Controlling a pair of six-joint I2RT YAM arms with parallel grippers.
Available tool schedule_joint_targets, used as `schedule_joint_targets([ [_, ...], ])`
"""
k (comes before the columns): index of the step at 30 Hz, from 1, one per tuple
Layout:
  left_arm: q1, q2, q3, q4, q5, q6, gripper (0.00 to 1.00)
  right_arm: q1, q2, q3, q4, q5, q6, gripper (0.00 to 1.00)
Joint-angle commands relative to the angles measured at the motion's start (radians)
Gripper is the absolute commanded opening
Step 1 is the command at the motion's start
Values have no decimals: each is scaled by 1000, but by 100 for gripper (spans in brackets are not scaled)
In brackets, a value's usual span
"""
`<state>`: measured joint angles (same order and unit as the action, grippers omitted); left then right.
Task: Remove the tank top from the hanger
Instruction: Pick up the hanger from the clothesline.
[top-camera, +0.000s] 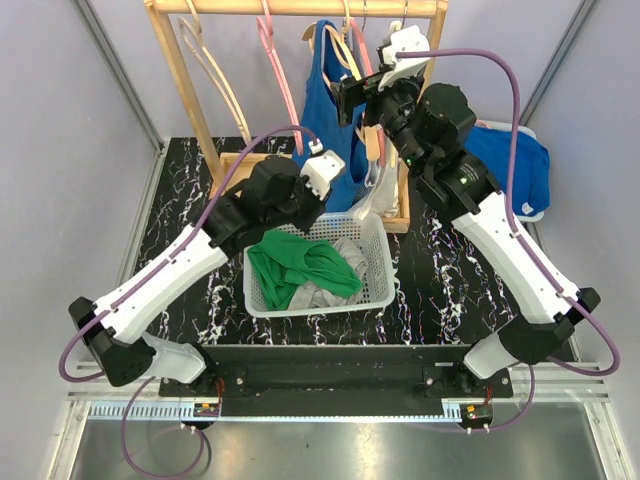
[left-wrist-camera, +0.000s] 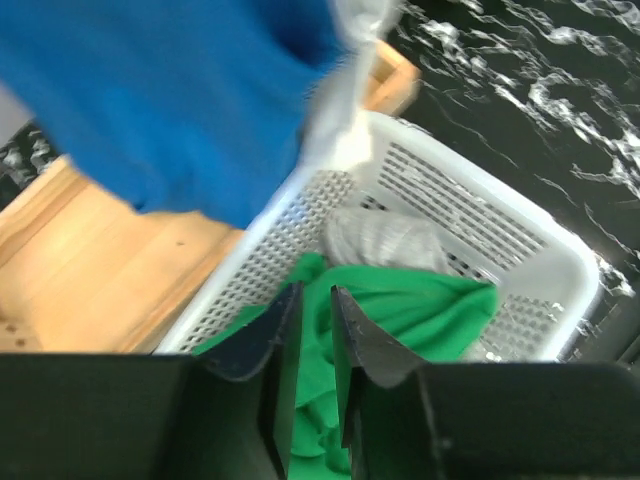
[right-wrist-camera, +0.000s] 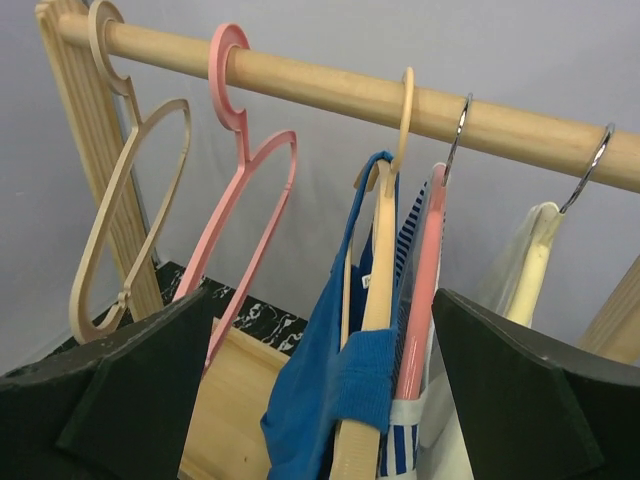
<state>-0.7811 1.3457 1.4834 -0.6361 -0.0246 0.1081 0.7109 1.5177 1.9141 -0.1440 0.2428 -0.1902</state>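
The blue tank top (top-camera: 322, 110) hangs on a wooden hanger (right-wrist-camera: 380, 260) in the middle of the rack rail (right-wrist-camera: 330, 90). One knit strap is folded over the hanger's arm (right-wrist-camera: 365, 385). My right gripper (right-wrist-camera: 325, 390) is up at the hanger (top-camera: 340, 50), open wide, with the hanger and strap between its fingers but untouched. My left gripper (left-wrist-camera: 315, 292) hovers lower (top-camera: 318, 190), by the tank top's hem (left-wrist-camera: 170, 100) and over the basket's back edge. Its jaws are almost shut with a thin slit and nothing between them.
A white basket (top-camera: 375, 290) below the rack holds a green garment (top-camera: 300, 265) and grey cloth. An empty pink hanger (right-wrist-camera: 250, 180) and an empty beige hanger (right-wrist-camera: 120, 200) hang left. A striped garment (right-wrist-camera: 415, 440) and a white one (right-wrist-camera: 520, 270) hang right. Blue cloth (top-camera: 515, 165) lies at the right.
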Motion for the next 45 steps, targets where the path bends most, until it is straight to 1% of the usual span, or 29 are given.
schedule_joint_targets([
  [1,19,-26,136,7,8,15,22,10,21,120,-65,26,29,100],
  [2,32,-33,144,6,55,5,22,10,32,143,-95,17,38,100],
  [3,48,-40,140,6,63,-7,24,13,45,173,-120,9,44,100],
  [4,48,-57,129,12,60,-11,26,18,83,256,-147,-6,57,100],
  [6,51,-75,75,29,48,-19,26,27,131,354,-245,-22,69,100],
  [7,51,-88,60,38,45,-18,28,32,181,444,-274,-37,83,100],
  [9,52,-102,29,44,38,-16,31,38,225,520,-342,-56,97,100],
  [10,54,-109,26,47,35,-18,34,41,260,575,-360,-59,100,100],
  [13,71,-123,20,55,37,-36,39,42,298,614,-396,-45,107,100],
  [15,88,-132,21,62,38,-60,44,42,312,614,-396,-36,107,97],
  [16,89,-134,26,62,32,-65,50,42,317,617,-397,-33,107,95],
  [17,92,-138,29,64,29,-67,62,42,321,622,-401,-28,106,94],
  [18,94,-146,31,72,28,-67,69,42,331,625,-404,-22,104,94],
  [21,118,-164,11,84,40,-74,75,41,343,642,-414,-4,97,94],
  [23,138,-175,-20,87,80,-84,78,36,345,640,-419,-2,100,94],
  [25,160,-195,-46,88,113,-94,79,27,346,639,-428,3,112,94],
  [26,180,-203,-55,87,152,-105,79,22,348,635,-428,4,118,94],
  [29,210,-235,-83,87,190,-107,79,4,338,622,-428,-11,146,92],
  [37,235,-278,-129,84,238,-107,80,-34,334,606,-431,-42,184,93],
  [45,243,-278,-126,81,238,-107,80,-62,334,582,-440,-103,242,93],
])
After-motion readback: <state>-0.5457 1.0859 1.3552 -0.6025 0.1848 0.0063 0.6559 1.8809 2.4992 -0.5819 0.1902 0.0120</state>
